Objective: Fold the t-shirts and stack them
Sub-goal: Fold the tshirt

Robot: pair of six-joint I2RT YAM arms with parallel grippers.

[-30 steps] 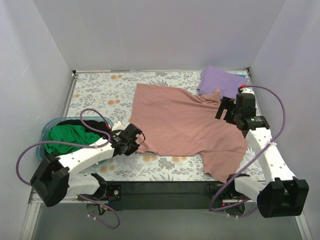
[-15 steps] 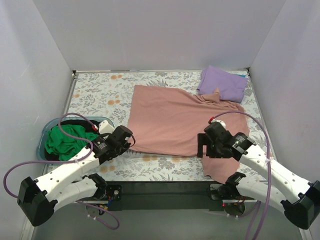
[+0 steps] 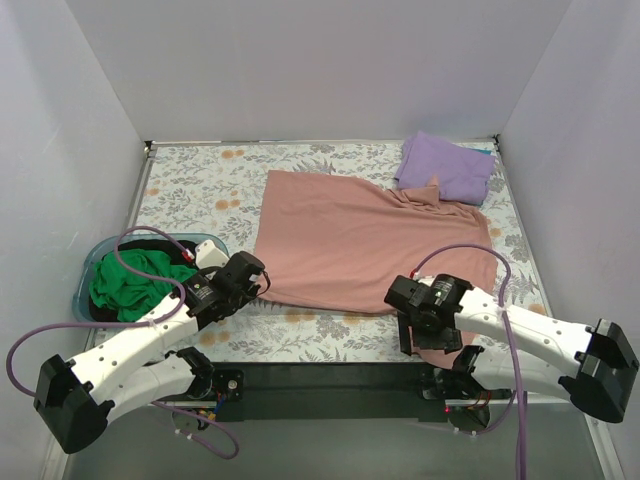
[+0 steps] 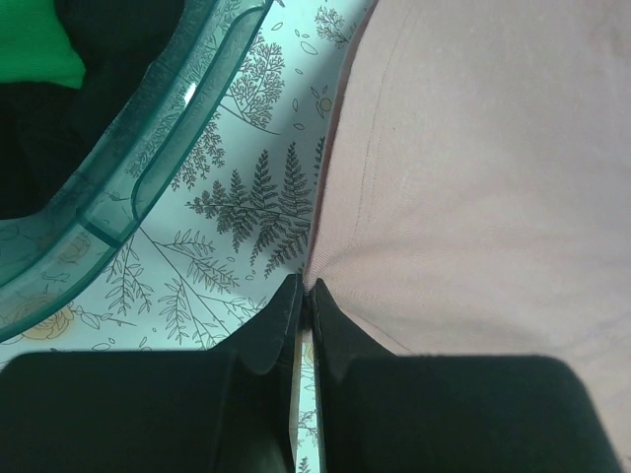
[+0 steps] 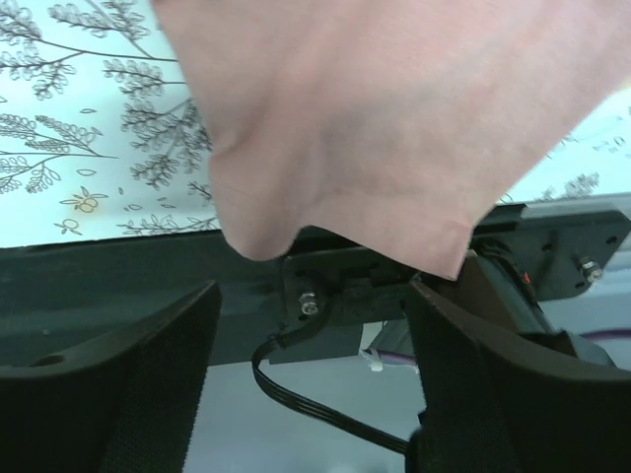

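The dusty-pink t-shirt [image 3: 370,240] lies spread flat mid-table, with one part hanging over the front edge at the right. My left gripper [image 3: 258,280] is shut on its near-left edge, and in the left wrist view the jaws [image 4: 308,288] pinch the pink cloth [image 4: 473,177]. My right gripper [image 3: 420,338] is open at the front edge, over the hanging pink part [image 5: 375,128], with the fingers wide apart and nothing between them [image 5: 314,291]. The lavender t-shirt [image 3: 445,168] lies folded at the far right. The green t-shirt [image 3: 125,280] sits in the basket.
The teal plastic basket [image 3: 82,290] stands at the near left, close beside my left gripper; its wall shows in the left wrist view [image 4: 148,168]. Dark cloth lies in it with the green shirt. White walls enclose the table. A black rail [image 3: 320,375] runs along the front edge.
My right arm has swung from the far right side down to the table's front edge by the hanging pink part. My left gripper drew slightly back to the left, holding the shirt's edge.
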